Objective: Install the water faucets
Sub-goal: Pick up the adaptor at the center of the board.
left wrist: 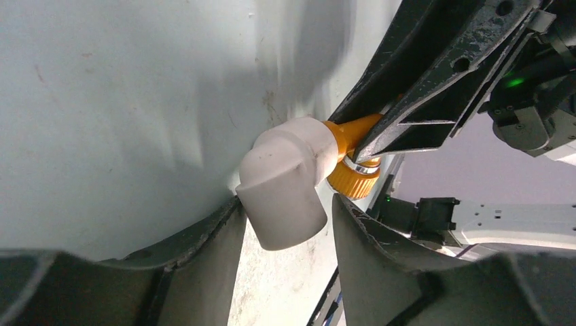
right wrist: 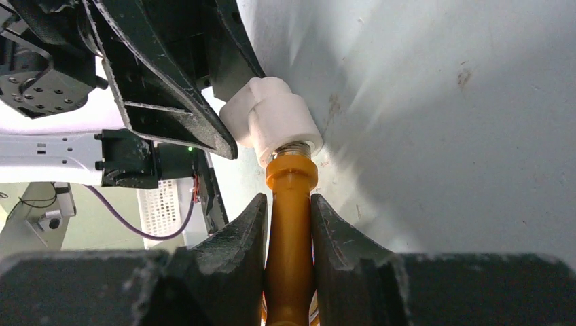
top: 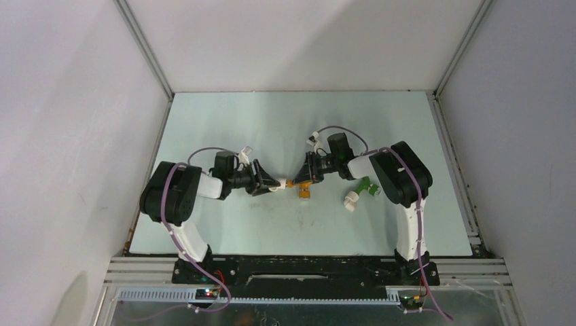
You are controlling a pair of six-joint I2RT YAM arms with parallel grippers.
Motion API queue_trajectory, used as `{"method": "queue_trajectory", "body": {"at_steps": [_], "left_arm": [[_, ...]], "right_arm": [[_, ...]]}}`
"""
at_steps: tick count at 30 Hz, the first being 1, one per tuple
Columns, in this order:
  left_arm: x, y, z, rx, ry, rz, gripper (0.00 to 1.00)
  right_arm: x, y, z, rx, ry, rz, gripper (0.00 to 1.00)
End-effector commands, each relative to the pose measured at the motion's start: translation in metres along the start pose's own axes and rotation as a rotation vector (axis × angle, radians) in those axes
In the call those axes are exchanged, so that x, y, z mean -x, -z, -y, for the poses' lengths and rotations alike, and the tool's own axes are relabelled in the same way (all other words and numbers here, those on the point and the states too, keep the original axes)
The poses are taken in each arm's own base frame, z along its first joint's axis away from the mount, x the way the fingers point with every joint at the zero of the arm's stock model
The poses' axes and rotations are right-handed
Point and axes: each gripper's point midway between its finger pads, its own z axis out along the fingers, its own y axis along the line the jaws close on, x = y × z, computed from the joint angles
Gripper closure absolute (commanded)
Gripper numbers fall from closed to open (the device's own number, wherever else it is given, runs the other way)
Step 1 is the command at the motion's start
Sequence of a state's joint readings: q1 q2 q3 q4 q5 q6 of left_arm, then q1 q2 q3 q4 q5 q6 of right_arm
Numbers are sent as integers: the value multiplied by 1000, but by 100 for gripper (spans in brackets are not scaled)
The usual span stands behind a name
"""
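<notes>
My left gripper (top: 270, 183) (left wrist: 286, 204) is closing on a white elbow fitting (left wrist: 289, 183) (top: 280, 183), held at mid table. My right gripper (top: 309, 178) (right wrist: 288, 198) is shut on the body of the orange faucet (right wrist: 291, 231) (top: 297, 183). The faucet's threaded metal end sits in the mouth of the elbow (right wrist: 272, 119), in line with it. Its ribbed orange handle (left wrist: 353, 178) hangs below. The green faucet (top: 369, 185) lies on the table beside the right arm, partly hidden by it.
A second white elbow fitting (top: 351, 200) lies just in front of the green faucet. The pale green table mat (top: 292, 122) is walled by white panels at the left, back and right. The arm bases stand at the near edge.
</notes>
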State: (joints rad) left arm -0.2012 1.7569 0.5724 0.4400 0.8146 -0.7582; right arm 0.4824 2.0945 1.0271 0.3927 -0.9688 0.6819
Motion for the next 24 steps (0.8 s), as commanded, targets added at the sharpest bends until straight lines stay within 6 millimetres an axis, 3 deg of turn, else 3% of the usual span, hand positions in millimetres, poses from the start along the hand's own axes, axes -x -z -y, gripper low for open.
{"method": "queue_trajectory", "body": {"at_steps": [1, 5, 10, 16, 19, 24], "left_arm": [[-22, -5, -37, 79, 70, -3, 45], [-18, -7, -30, 36, 62, 8, 59], [-15, -7, -29, 43, 62, 14, 98], [-13, 4, -8, 128, -71, 39, 100], [-7, 15, 24, 153, -202, 82, 100], [6, 49, 78, 102, -290, 233, 100]], "right_arm": [[13, -6, -17, 70, 84, 10, 100], [15, -10, -19, 89, 89, 18, 100], [14, -9, -16, 65, 97, 15, 100], [11, 14, -31, -37, 169, 8, 100], [10, 29, -52, -78, 246, 17, 100], [5, 67, -96, -117, 352, 88, 100]]}}
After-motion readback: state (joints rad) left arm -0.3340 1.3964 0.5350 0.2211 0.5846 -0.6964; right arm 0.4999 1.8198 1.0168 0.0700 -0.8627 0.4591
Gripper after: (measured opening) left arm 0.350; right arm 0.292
